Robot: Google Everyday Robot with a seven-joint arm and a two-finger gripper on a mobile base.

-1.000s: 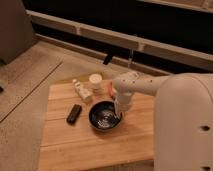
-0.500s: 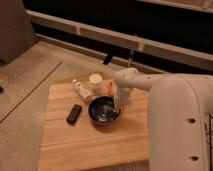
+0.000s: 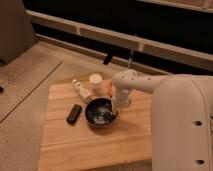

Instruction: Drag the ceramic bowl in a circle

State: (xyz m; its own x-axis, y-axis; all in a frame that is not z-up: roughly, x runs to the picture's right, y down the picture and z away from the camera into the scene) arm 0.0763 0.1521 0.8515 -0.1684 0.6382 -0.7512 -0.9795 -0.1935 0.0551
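Camera view. Gripper [image 3: 117, 106] sits at the end of my arm, which reaches in from the right; it is lowered onto the right-hand rim of the ceramic bowl [image 3: 100, 112]. Contact with the rim seems likely; whether anything is pinched, I cannot tell.

Bowl position: on the wooden counter [image 3: 90, 147], near its middle, upright. From the gripper, the body of the bowl lies to the left and slightly toward the near edge. The bowl is round, so no long axis matters; only the contact point at the right rim does.

Neighbours: a dark flat object [image 3: 74, 113] lies just left of the bowl, apart from it. A small bottle [image 3: 80, 90] lies on its side and a white cup [image 3: 95, 81] stands behind it, near.

Judgement: a circular drag swinging left or back risks nudging these; open counter lies toward the near side.
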